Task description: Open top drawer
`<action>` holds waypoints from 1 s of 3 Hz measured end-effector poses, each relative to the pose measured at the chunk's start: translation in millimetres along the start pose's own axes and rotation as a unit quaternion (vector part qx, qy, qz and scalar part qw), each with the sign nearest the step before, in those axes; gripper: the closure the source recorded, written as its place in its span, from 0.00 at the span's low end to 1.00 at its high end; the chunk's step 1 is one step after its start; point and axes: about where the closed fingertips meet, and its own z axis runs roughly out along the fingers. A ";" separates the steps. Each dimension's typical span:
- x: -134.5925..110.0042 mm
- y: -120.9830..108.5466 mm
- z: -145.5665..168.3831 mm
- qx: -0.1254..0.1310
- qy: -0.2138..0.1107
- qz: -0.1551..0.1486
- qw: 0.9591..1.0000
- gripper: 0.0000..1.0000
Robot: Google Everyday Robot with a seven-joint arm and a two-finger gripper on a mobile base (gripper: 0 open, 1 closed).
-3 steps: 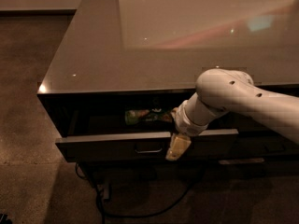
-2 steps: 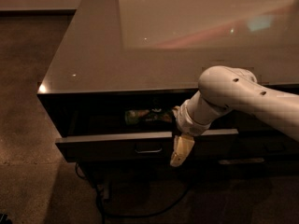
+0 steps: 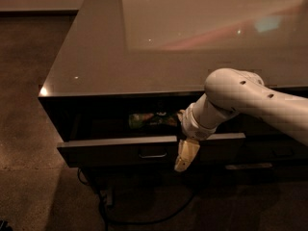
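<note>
Downward, gripper (image 3: 186, 156) before top drawer (image 3: 108, 151)

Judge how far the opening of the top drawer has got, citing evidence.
Mostly done: the top drawer stands out from under the countertop, a greenish item showing inside. Now: the gripper hangs before the drawer front, right of its pull handle. Left: perhaps a further pull.

The top drawer (image 3: 115, 150) is standing open, the gripper (image 3: 186, 155) hanging at its front; perhaps a green packet (image 3: 147, 120) is lying inside.
</note>
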 end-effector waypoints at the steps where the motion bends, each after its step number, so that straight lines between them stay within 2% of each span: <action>1: -0.1 2.2 8.2 -0.002 0.020 -0.005 1.000 0.00; 3: 4.7 12.6 23.8 -0.012 0.061 -0.012 0.998 0.00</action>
